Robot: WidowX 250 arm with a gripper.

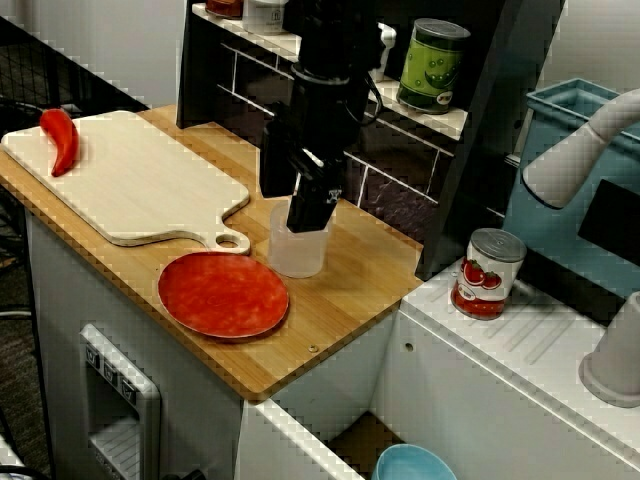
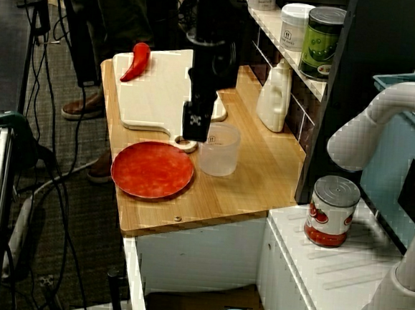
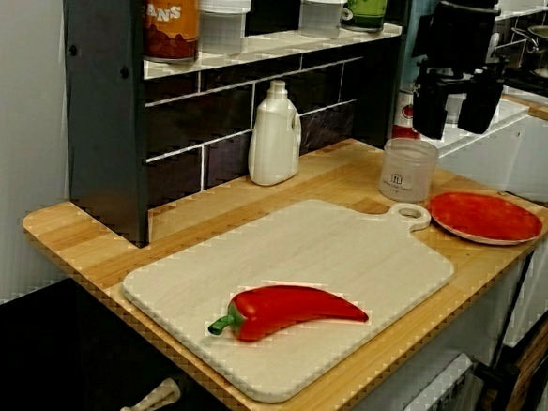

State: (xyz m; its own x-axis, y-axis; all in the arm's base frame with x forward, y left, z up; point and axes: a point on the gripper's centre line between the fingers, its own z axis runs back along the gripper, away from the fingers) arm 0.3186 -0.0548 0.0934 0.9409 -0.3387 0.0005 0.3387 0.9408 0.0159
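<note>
Hanging just above the clear plastic cup [image 1: 297, 250], the black gripper [image 3: 450, 131] has its two fingers [image 3: 430, 108] spread well apart and pointing down, with nothing between them. In the low view across the cutting board the fingertips end a little above the cup's rim and do not touch it. In the view from above they overlap the rim, and in the view from the side they sit off towards the board's handle, so I cannot tell whether they are squarely over the cup's mouth.

The cup stands upright on the wooden counter [image 1: 350, 290], and it looks empty. A flat red plate [image 1: 223, 295] lies just beside it, close to the counter's front edge.

The pale cutting board [image 1: 130, 180] takes up most of the counter's other end. Its ring handle reaches towards the cup and ends just beside the plate's rim. A red chili pepper [image 1: 60, 140] lies on the board at the end away from the cup, well apart from the gripper.

A white bottle [image 3: 275, 135] stands against the dark tiled back wall, under the shelf [image 3: 266, 45]. A green can [image 1: 432, 65] stands on that shelf among other jars. A tomato can [image 1: 487, 273] stands on the white ribbed surface next to the counter
</note>
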